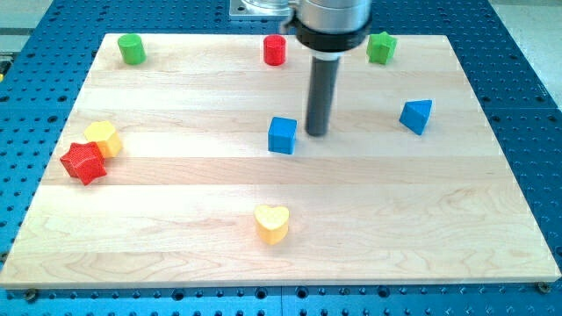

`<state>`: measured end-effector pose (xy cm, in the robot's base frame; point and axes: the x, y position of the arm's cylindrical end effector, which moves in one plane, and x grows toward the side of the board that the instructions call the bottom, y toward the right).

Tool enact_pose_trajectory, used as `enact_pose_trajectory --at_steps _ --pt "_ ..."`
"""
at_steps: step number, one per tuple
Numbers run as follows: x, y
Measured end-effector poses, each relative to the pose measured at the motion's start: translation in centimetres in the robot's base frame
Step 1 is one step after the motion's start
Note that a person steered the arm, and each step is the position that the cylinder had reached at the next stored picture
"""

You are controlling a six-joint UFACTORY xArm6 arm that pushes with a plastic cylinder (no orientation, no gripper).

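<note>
My tip [317,133] rests on the wooden board [176,237] near its middle, just right of the blue cube [282,135], with a narrow gap between them. A blue triangular block [417,116] lies farther toward the view's right. A yellow heart [272,224] sits below the cube, toward the view's bottom. The red cylinder [275,50] stands at the view's top, left of the rod. A green star-like block [381,47] is at the top right.
A green cylinder [132,49] stands at the top left corner. At the view's left a red star [83,162] touches a yellow block [104,139]. The board lies on a blue perforated table [527,105].
</note>
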<state>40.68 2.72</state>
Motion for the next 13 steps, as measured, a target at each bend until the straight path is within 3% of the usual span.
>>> enact_pose_trajectory --at_steps 1,2,3,4,5,7,9,10,11,13 --pt "4.7 -13.9" --pt "4.9 -16.3" --pt "3.4 -7.6" --pt "4.7 -4.6" --pt "8.2 -10.3" --pt "8.3 -3.7" --pt "12.4 -19.5" --pt "12.4 -9.8" --pt "13.6 -9.1" --pt "17.2 -18.6"
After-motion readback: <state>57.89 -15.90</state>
